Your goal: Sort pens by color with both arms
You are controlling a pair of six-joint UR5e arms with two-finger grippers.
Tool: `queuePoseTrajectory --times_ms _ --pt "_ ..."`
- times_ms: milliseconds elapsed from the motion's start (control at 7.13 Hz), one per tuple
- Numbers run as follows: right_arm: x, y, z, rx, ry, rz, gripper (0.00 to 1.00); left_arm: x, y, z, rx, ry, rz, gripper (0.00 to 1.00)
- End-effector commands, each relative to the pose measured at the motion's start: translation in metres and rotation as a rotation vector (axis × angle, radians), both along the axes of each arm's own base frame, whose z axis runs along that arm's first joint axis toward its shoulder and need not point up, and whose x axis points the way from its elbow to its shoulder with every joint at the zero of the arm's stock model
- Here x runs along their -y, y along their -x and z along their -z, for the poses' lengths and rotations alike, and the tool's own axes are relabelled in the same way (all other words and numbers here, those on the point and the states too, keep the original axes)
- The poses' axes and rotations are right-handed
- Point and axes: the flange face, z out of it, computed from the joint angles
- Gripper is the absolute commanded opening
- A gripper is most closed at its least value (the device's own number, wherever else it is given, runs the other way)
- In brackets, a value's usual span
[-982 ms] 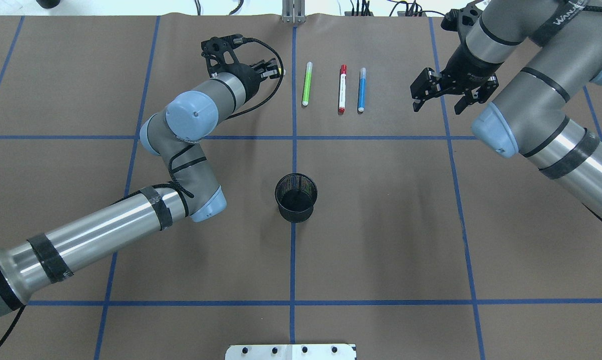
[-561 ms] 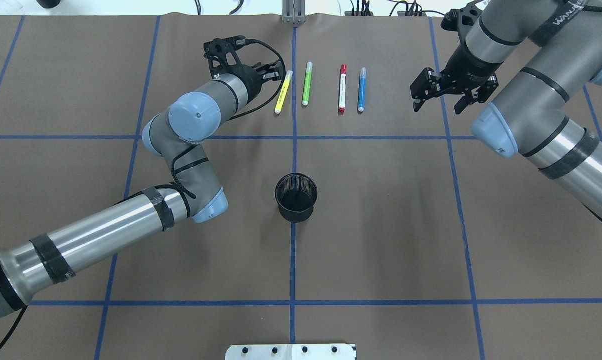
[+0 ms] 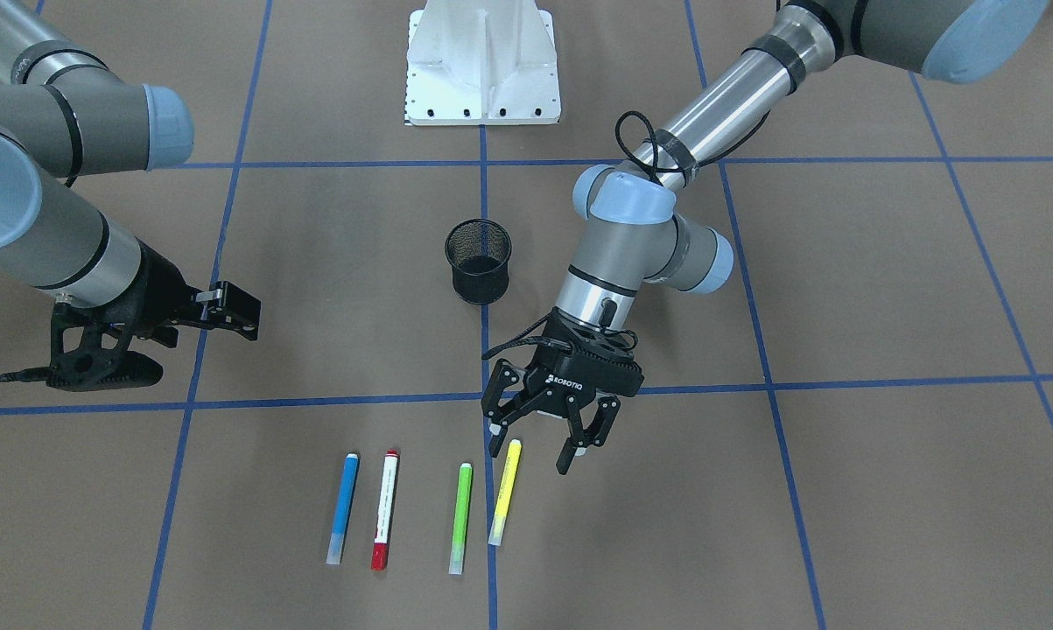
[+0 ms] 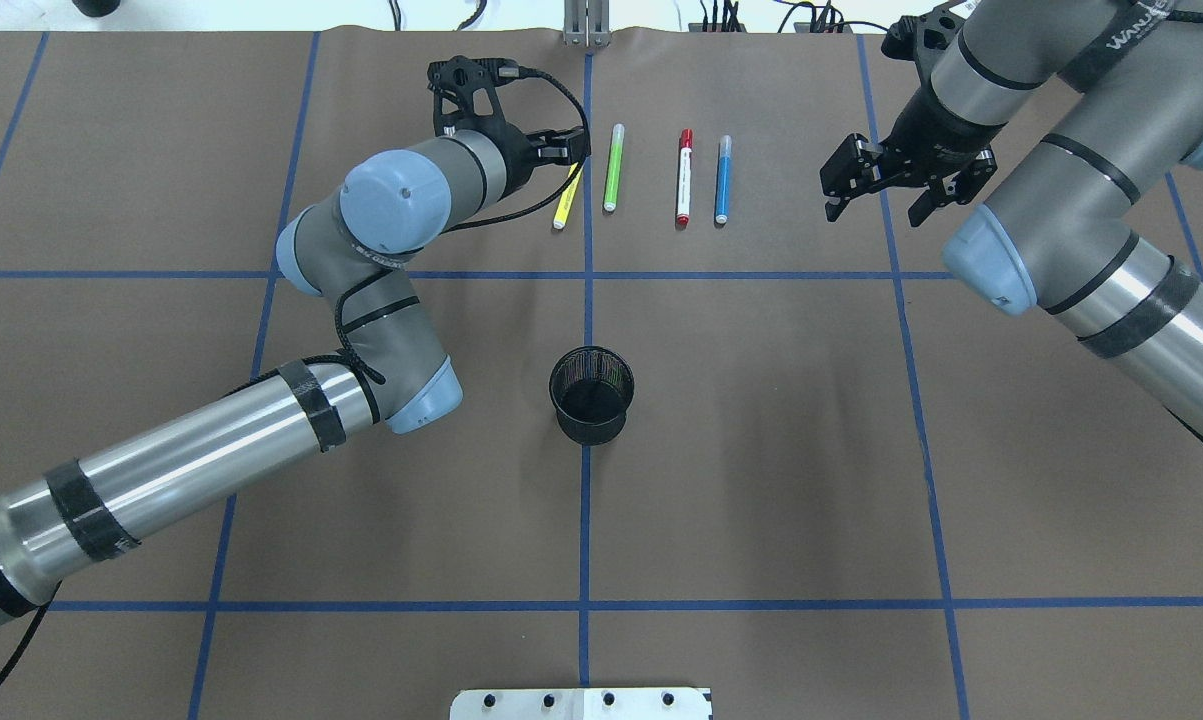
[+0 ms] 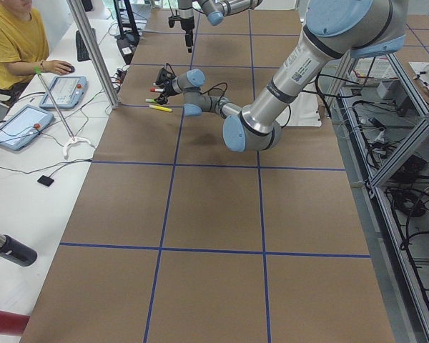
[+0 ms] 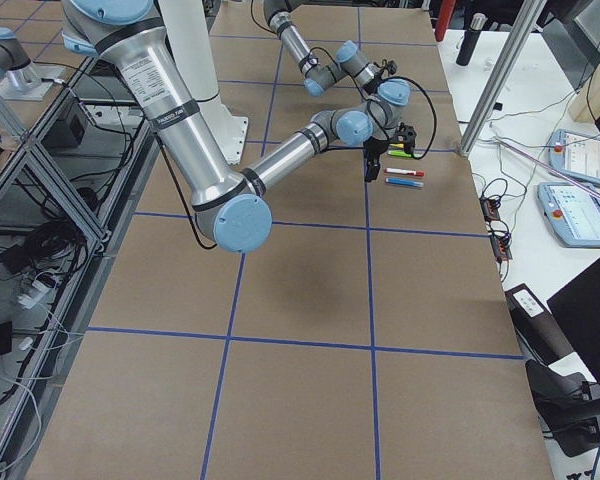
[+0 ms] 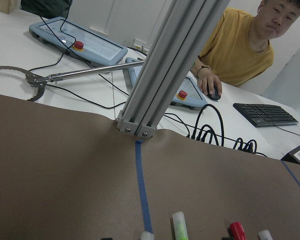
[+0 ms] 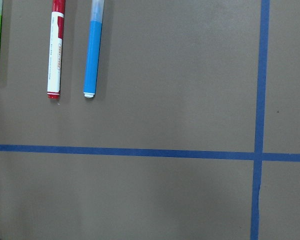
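Front-facing view: L gripper (image 3: pixel 530 457) has jaws apart, straddling the upper end of the yellow pen (image 3: pixel 501 506), lower centre, not clamped. Pen lies beside the row, prob. to group by colour. Green pen (image 3: pixel 460 518), red-capped pen (image 3: pixel 384 512) and blue pen (image 3: pixel 343 507) lie parallel to its left. R gripper (image 4: pixel 873 212) also spread, empty, upper right in overhead. Mesh cup (image 3: pixel 479 261) mid-frame, well apart.

We are in a robotics lab. A left arm (image 4: pixel 211 450) and a right arm (image 4: pixel 1121 300) reach out from a white metal base (image 3: pixel 482 66) at the robot-side edge of a table (image 4: pixel 761 450) that is papered brown and gridded with blue tape (image 4: pixel 585 500). Past the far edge are an aluminium post (image 7: pixel 160 65), teach pendants (image 7: pixel 85 47) with red stop buttons, cables, and an operator (image 7: pixel 240 50) beside a keyboard (image 7: pixel 265 114).
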Motion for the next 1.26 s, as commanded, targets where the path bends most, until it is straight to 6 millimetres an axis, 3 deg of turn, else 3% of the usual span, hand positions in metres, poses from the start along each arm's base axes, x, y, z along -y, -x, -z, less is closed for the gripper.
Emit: queuePoseTrajectory --times_ms 0,140,421,561,841,1122 --pt "0.008 -0.02 0.002 0.001 -0.011 -0.031 1.0 -0.009 0.052 0.025 0.176 0.138 -0.167 0.87" --pt "0.012 -0.037 0.002 0.003 -0.041 -0.036 1.0 -0.022 0.098 0.031 0.292 0.146 -0.243 0.88" --pt "0.019 -0.085 -0.022 -0.013 -0.094 -0.041 1.0 -0.036 0.199 0.03 0.507 0.19 -0.376 0.89" --pt "0.012 -0.115 -0.049 -0.03 -0.137 -0.016 1.0 -0.03 0.251 0.007 0.566 0.202 -0.437 0.89" --pt "-0.006 -0.211 -0.132 -0.087 -0.231 0.045 1.0 0.002 0.398 -0.099 0.614 0.181 -0.574 0.89" --pt "-0.045 -0.309 -0.224 -0.14 -0.306 0.123 1.0 0.026 0.527 -0.209 0.705 0.188 -0.627 0.89"
